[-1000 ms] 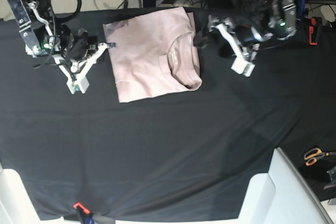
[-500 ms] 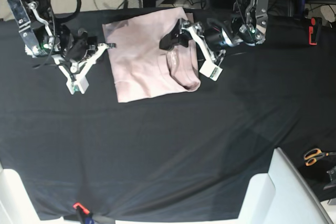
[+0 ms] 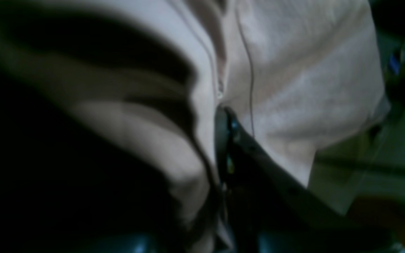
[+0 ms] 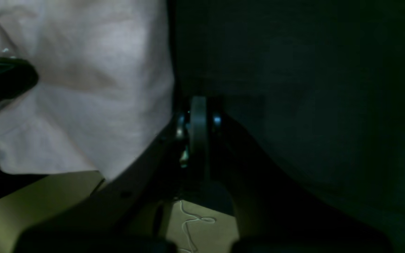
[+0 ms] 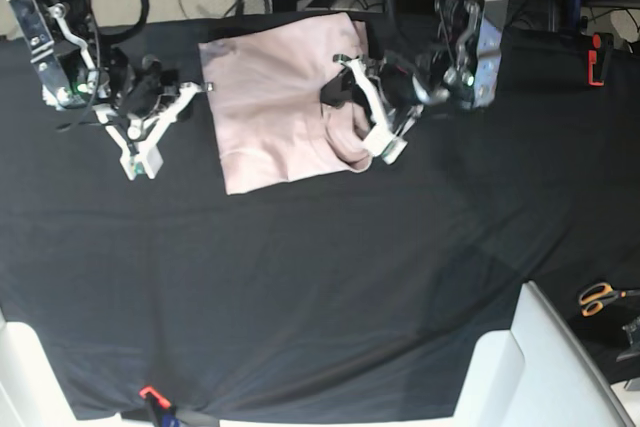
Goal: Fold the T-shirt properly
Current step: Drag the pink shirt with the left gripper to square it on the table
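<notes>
At the upper left of the base view my right tool [image 5: 150, 137] rests closed and empty on the worktop [image 5: 320, 277], just beside the shirt [image 5: 270, 117]. The shirt lies folded at upper centre. My left tool [image 5: 362, 112] pinches its collar edge; I should lift slowly, keeping layers together.

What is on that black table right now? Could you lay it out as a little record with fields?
main item: pale pink T-shirt, folded, lying at the far middle of the table
surface: black table cloth
left gripper: over the shirt's collar side, jaws shut on a fold of the T-shirt
right gripper: beside the shirt's opposite edge, jaws shut, holding nothing
other item: orange-handled scissors off the cloth's near corner
</notes>
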### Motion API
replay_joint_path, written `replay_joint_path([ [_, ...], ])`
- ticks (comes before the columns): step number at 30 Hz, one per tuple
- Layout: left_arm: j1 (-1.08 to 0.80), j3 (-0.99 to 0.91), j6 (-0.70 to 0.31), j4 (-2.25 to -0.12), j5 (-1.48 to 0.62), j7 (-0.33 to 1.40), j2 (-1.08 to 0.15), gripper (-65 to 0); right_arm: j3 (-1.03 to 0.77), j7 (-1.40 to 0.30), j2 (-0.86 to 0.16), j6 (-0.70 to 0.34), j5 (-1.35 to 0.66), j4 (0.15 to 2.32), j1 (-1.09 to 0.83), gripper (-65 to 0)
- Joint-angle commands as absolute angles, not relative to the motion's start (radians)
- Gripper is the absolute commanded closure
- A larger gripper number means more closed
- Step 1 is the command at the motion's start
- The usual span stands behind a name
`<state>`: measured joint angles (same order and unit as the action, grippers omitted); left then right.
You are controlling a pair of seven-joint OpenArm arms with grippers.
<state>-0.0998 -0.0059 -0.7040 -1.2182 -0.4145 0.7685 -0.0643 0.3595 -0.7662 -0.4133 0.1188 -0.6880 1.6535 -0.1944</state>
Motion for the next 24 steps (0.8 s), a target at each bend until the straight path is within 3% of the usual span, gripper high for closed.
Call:
replay_joint_path([
  [1,-0.093,0.016,-0.698,-1.237,-0.398,0.794,-0.059,0.0,0.349,-0.746,-0.423,0.114,-0.694,1.667,-0.191,-1.7],
  [7,-0.005,0.179,-0.698,-1.368,-0.398,0.923,-0.119,0.0,0.197,-0.664,-0.412,0.117,-0.694,1.669,-0.277,-1.8],
  [17,0.305,0.736,-0.698,-1.442,-0.397,1.070,-0.318,0.0,0.119,-0.662,-0.412,0.117,-0.696,1.669,-0.314,-1.8],
  [24,0.475,0.880,-0.698,-1.429,-0.249,1.075,-0.377,0.0,0.119,-0.662,-0.412,0.119,-0.696,1.669,-0.326,-1.7],
])
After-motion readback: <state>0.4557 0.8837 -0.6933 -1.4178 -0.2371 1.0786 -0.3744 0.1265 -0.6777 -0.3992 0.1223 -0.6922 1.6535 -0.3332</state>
